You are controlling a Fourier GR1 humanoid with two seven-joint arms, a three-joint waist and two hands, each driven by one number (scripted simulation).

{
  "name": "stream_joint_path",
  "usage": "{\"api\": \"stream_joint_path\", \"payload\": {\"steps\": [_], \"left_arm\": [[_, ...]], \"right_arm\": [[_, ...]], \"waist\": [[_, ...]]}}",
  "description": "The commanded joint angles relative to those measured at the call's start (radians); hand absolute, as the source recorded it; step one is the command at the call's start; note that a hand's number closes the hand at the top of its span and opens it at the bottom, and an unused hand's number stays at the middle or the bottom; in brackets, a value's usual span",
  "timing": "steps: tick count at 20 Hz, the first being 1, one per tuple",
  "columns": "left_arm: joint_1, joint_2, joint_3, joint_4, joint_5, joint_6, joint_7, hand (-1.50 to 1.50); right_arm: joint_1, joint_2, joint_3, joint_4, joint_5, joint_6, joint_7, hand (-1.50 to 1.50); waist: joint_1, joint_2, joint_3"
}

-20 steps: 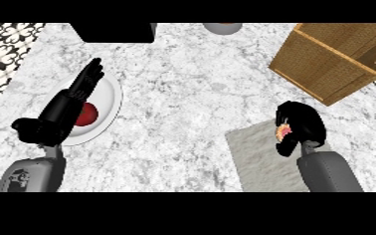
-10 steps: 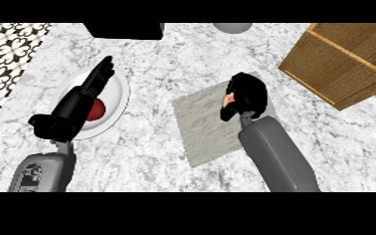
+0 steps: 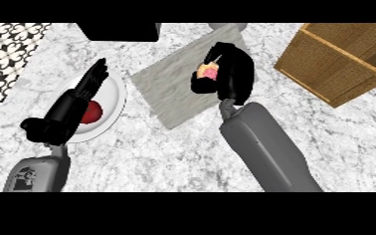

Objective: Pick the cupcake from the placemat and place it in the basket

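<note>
My right hand is curled round the cupcake, whose pink top and pale wrapper peek out at the hand's left side. Hand and cupcake sit over the grey placemat in the middle of the marble counter. The wicker basket stands at the right edge, apart from the hand. My left hand rests open, fingers straight, over a white plate.
A red round object lies on the white plate, partly hidden by my left hand. A black box stands at the back, with a grey round item beside it. A patterned surface borders the counter's far left.
The placemat has shifted toward the back of the counter, while the basket has stayed in place. My right hand stays curled round the cupcake and now shows higher and further left. The left hand keeps its pose.
</note>
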Motion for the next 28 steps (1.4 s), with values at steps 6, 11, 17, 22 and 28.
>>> {"api": "stream_joint_path", "payload": {"steps": [6,11,17,22,28], "left_arm": [[-0.021,-0.004,0.022,0.049,-0.017,0.025,-0.016,0.00],[0.085,-0.009,-0.004,-0.060,-0.012,0.005,-0.019,0.00],[0.021,0.006,0.016,0.004,-0.012,-0.002,-0.020,0.00],[-0.013,0.015,0.030,-0.046,0.031,-0.023,0.068,0.00],[0.028,-0.009,0.012,-0.010,-0.019,0.009,-0.020,0.00]], "right_arm": [[-0.081,0.002,0.044,-0.277,0.167,0.079,0.336,1.50],[-0.170,-0.032,-0.098,-0.227,0.238,0.210,0.340,1.50],[-0.225,-0.073,-0.245,-0.070,0.222,0.145,0.241,1.50],[-0.339,-0.156,-0.367,0.099,0.229,0.098,0.180,1.50],[-0.378,-0.235,-0.475,0.190,0.232,-0.012,0.122,1.50]], "waist": [[-0.031,-0.002,-0.001],[-0.022,-0.003,-0.001],[-0.019,0.003,-0.001],[-0.009,0.005,0.000],[-0.010,0.007,-0.001]]}}
